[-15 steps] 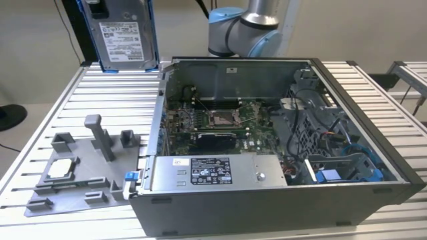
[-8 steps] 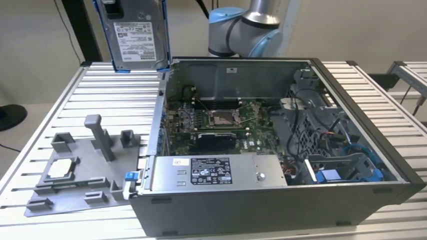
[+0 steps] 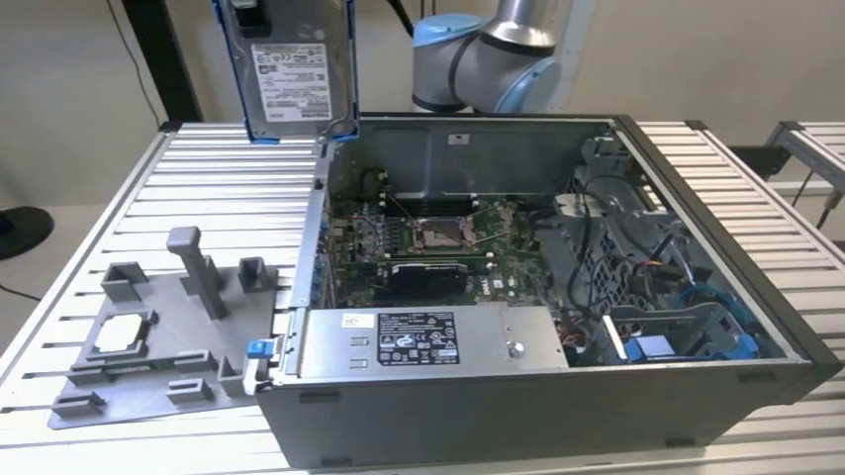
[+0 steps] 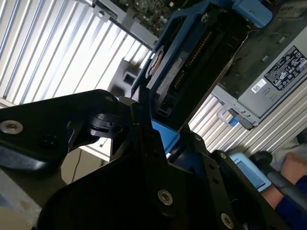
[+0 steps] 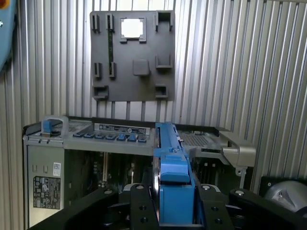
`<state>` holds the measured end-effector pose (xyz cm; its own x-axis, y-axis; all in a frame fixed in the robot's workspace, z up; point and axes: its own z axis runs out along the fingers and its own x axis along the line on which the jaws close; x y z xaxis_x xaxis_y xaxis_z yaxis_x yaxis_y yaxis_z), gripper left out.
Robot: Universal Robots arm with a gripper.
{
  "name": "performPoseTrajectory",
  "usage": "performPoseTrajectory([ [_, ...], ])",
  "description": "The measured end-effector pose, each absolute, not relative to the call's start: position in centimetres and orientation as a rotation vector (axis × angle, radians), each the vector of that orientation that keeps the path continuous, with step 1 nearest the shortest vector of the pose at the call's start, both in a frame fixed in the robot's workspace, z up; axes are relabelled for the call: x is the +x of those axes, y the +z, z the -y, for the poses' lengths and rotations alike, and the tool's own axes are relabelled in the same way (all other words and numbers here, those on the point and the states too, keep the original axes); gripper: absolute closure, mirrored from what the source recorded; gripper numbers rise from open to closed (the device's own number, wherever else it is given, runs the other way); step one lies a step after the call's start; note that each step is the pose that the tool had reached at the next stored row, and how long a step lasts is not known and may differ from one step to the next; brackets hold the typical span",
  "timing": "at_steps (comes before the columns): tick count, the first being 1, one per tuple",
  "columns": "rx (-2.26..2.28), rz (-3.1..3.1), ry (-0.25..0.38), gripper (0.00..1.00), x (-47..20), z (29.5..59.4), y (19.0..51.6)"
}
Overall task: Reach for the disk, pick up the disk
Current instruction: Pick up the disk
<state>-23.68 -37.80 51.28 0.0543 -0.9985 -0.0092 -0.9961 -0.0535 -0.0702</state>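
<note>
1. Disk hangs upright in the air, clear of the desk. Its white label faces the room and its blue frame runs down both long edges.
2. In the exterior view it sits high up toward the exterior view's left, above the rear corner of the open computer case. Its lower edge is near the case rim.
3. The hand is closed on the disk. In the first wrist view a black finger presses each side of the blue frame, and the disk stands edge-on between them.
4. In the second wrist view the hand grips one end of the disk, which juts away from it over the case below.
5. The robot arm rises behind the back wall of the case.
6. Inside the case the motherboard lies open to view. The silver power-supply box sits along the near wall.
7. A small blue bracket rests in the bay at the exterior view's right end of the case.
8. On the desk beside the case, toward the exterior view's left, lies a grey fixture plate. A square chip is seated in one of its pockets.
</note>
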Motion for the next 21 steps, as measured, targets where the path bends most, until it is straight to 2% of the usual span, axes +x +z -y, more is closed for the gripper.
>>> performPoseTrajectory([
  [21,-2.238,-2.121,-0.064,1.0,-18.3,37.8,51.3],
])
